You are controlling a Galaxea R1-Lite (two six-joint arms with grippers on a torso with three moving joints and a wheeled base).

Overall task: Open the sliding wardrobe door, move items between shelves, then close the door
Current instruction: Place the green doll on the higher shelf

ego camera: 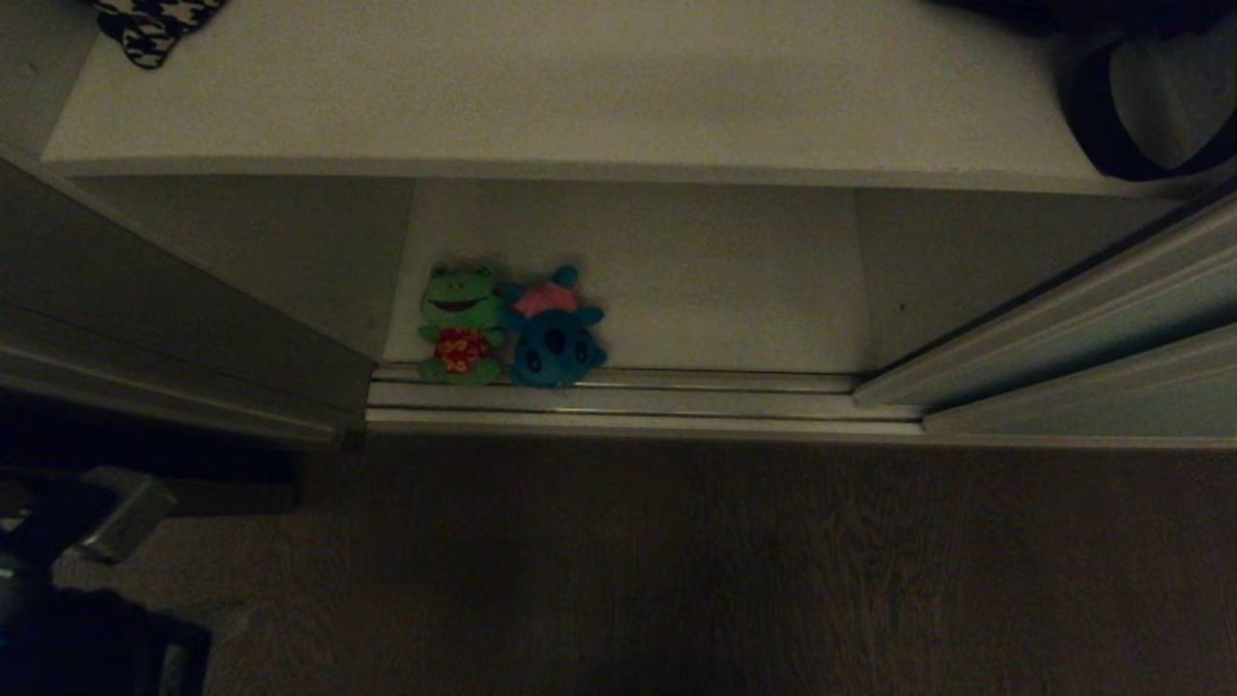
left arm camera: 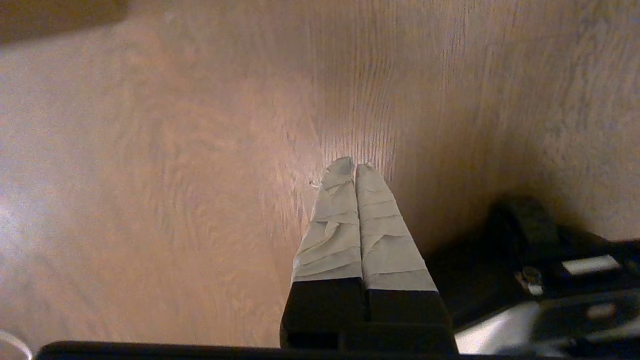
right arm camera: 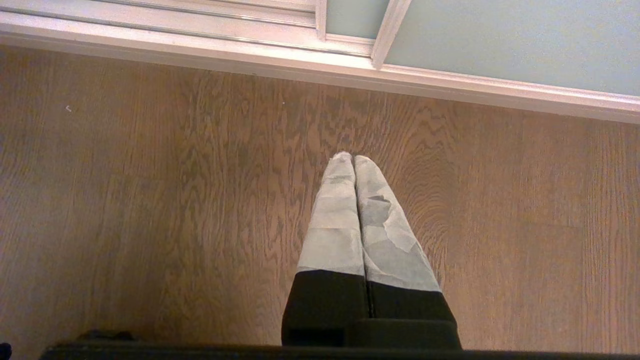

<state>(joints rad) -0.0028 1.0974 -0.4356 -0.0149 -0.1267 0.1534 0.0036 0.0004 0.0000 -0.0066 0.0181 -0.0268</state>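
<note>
The wardrobe stands open in the head view. The sliding wardrobe door (ego camera: 1073, 319) is pushed to the right, and its pale grey-green panel (right arm camera: 500, 40) also shows in the right wrist view. On the lower of the two shelves (ego camera: 696, 280), by the front track, lies a teal-blue plush toy (ego camera: 553, 333) with a pink torso. Beside it on its left is a green frog plush (ego camera: 461, 324). The upper shelf (ego camera: 580, 97) is bare in its middle. My left gripper (left arm camera: 355, 167) is shut and empty above the wooden floor. My right gripper (right arm camera: 354, 157) is shut and empty over the floor near the door track.
A houndstooth cloth (ego camera: 150, 29) lies at the upper shelf's far left and a dark bag (ego camera: 1140, 106) at its far right. The metal floor track (ego camera: 638, 401) runs along the wardrobe's front. Part of my left arm (ego camera: 116, 527) shows at the lower left.
</note>
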